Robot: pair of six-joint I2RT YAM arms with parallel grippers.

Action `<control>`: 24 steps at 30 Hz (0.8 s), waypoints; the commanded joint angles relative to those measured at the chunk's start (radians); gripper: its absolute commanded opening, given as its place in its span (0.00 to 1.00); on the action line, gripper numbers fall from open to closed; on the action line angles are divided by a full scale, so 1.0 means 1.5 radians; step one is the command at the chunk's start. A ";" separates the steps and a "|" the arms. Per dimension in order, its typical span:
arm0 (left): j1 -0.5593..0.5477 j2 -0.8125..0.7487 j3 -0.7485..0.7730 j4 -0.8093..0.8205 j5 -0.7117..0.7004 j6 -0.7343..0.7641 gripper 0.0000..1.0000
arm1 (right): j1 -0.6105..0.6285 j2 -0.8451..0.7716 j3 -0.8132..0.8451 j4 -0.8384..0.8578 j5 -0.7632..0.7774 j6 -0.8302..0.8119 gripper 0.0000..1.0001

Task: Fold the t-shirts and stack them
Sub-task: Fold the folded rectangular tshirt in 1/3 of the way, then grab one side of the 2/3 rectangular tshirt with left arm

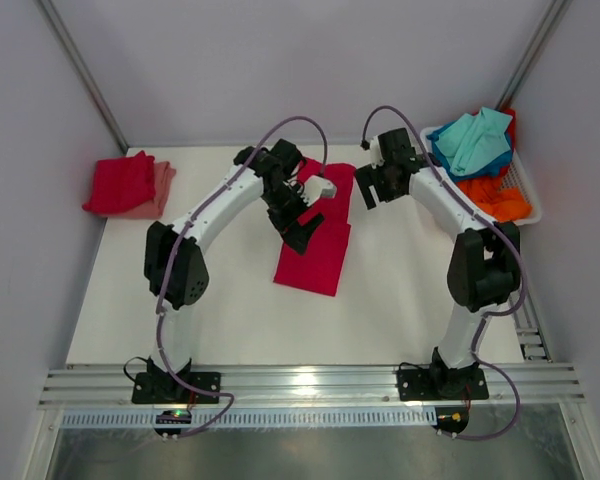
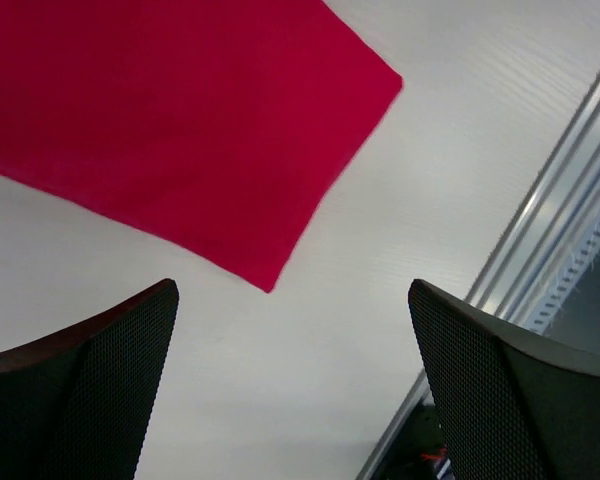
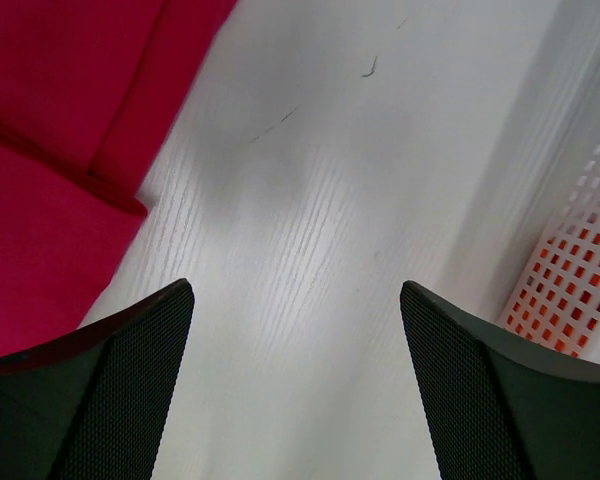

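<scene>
A crimson-red cloth t-shirt (image 1: 318, 240), folded into a long rectangle, is seen lying flat near the middle of the white tabletop (image 1: 230, 310) in the top view. Its far end is partly covered by the left arm's wrist, and a fold line is visible across it about halfway along. In the left wrist view one corner of the same shirt (image 2: 170, 120) is shown flat on the tabletop, with nothing between the black mesh-textured fingers (image 2: 90, 400). The left gripper (image 1: 302, 228) is held above the shirt with its fingers spread wide and released, grasping nothing.

The right gripper (image 1: 380, 185) is positioned just beside the shirt's right edge, over bare tabletop. Its fingers (image 3: 100, 390) are shown parted in the right wrist view, with only the tabletop between them and the folded red cloth (image 3: 60, 150) to one side; nothing is held.

At the far left of the tabletop a small stack of folded shirts (image 1: 128, 185) is found, a crimson one lying on a salmon pink one. At the far right a white perforated plastic basket (image 1: 525, 190) is seen, holding crumpled teal, blue and orange shirts (image 1: 478, 150).
</scene>
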 commanded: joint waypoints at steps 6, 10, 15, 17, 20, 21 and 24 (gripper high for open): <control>0.027 0.053 0.175 -0.083 0.056 0.017 0.99 | 0.001 -0.138 -0.090 0.113 0.012 0.030 0.89; 0.027 0.061 0.191 -0.161 0.056 0.075 0.99 | 0.001 -0.169 -0.163 0.139 -0.064 0.030 0.88; 0.008 0.019 0.097 -0.165 -0.039 0.160 0.99 | 0.001 -0.221 -0.267 0.187 -0.145 -0.024 0.89; -0.002 -0.022 0.001 -0.120 -0.051 0.168 0.99 | 0.001 -0.248 -0.300 0.220 -0.133 -0.016 0.89; -0.016 -0.103 -0.158 0.023 -0.067 0.150 0.99 | 0.001 -0.291 -0.380 0.294 -0.115 0.010 0.89; -0.031 -0.124 -0.200 0.104 -0.103 0.139 0.99 | 0.000 -0.321 -0.415 0.310 -0.117 0.009 0.89; -0.077 -0.199 -0.340 0.208 -0.155 0.137 0.99 | 0.000 -0.371 -0.416 0.307 -0.100 -0.001 0.89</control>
